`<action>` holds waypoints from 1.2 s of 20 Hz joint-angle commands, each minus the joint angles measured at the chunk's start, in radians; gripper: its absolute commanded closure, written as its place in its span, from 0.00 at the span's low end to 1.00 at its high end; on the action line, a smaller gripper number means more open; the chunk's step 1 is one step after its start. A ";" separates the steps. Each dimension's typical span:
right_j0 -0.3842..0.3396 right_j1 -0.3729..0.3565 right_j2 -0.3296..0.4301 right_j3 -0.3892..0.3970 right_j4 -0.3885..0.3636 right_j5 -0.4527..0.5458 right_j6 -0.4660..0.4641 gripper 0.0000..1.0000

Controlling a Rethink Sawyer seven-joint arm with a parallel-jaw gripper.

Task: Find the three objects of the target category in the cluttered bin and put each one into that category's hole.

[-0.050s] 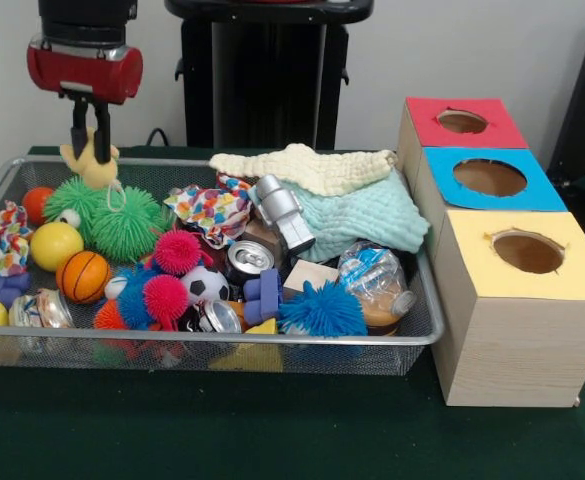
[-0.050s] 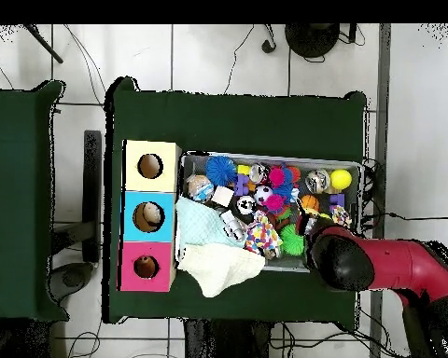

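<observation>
Gripper fingertips on plush toy

A glossy red cylindrical wrist housing under a black arm segment carries the end effector with two slim dark fingers.

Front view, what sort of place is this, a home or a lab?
Likely a robotics lab: a red arm over a mesh bin of toys, three holed boxes on a green-covered table, and cables across a tiled floor.

Front, overhead (both show bin).
</observation>
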 commanded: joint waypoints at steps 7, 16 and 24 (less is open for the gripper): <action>0.084 -0.084 -0.031 0.127 0.138 0.082 0.049 1.00; 0.162 -0.095 -0.090 0.171 0.209 0.036 0.129 1.00; 0.234 -0.137 -0.134 0.293 0.335 -0.021 0.215 1.00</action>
